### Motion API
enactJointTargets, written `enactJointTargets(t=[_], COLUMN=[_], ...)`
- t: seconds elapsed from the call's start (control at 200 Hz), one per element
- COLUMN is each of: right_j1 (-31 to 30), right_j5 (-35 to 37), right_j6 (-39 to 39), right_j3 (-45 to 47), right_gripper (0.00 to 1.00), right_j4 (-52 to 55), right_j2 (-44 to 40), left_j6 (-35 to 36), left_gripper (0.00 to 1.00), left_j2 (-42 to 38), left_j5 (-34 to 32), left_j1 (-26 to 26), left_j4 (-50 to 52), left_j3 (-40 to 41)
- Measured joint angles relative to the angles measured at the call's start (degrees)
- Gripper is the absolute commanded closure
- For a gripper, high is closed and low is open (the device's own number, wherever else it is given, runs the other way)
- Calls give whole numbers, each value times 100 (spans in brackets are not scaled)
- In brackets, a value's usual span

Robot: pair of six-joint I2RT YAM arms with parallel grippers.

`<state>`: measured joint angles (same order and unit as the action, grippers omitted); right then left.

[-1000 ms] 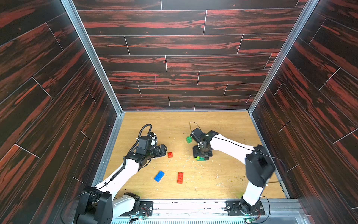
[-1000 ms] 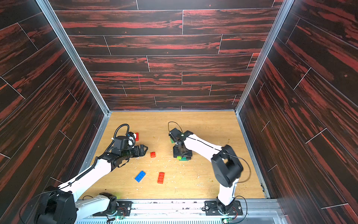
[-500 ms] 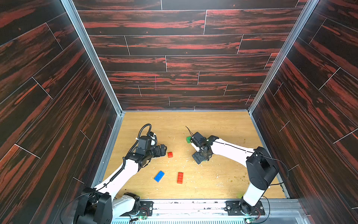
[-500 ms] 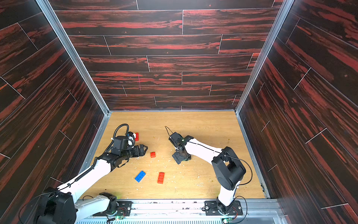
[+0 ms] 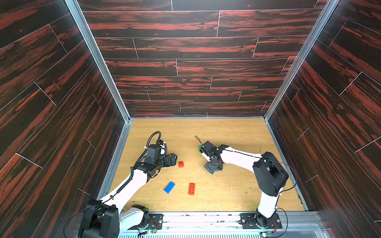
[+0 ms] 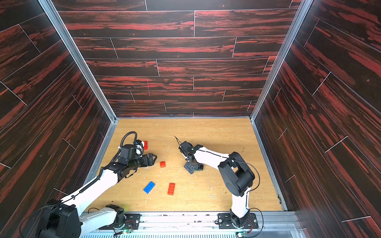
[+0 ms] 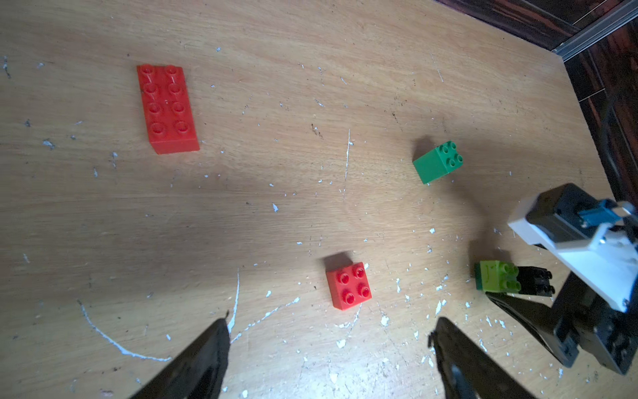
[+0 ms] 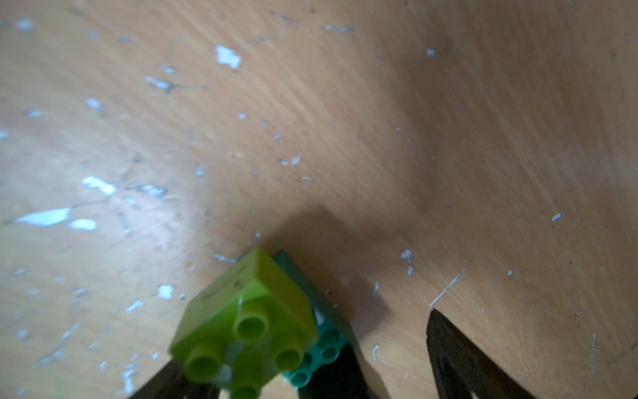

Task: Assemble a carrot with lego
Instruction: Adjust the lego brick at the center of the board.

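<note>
left hand (image 7: 329, 326) is wide open near the small red brick (image 7: 348, 285), right hand (image 5: 213, 168) open too, right by the lime-topped stack (image 8: 248, 311)

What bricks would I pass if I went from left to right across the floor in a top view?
blue brick → small red brick → long red brick → green brick, which is half hidden.
</note>
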<state>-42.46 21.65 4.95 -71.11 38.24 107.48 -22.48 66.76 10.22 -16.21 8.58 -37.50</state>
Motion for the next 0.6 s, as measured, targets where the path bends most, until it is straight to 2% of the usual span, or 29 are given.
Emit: enactJointTargets(t=[0.366, 0.601], right_j1=[892, 1174], right_j5=[-133, -216], right_j6=[-227, -350], right_j3=[-63, -87], right_gripper=[10, 10], right_j4=[-15, -4], right_j2=[120, 166], left_j6=[4, 15], left_gripper=[7, 7], left_j2=[0, 0], left_j5=[-22, -20], left_j1=[0, 0], left_j4=[0, 0], left_j3=[0, 0])
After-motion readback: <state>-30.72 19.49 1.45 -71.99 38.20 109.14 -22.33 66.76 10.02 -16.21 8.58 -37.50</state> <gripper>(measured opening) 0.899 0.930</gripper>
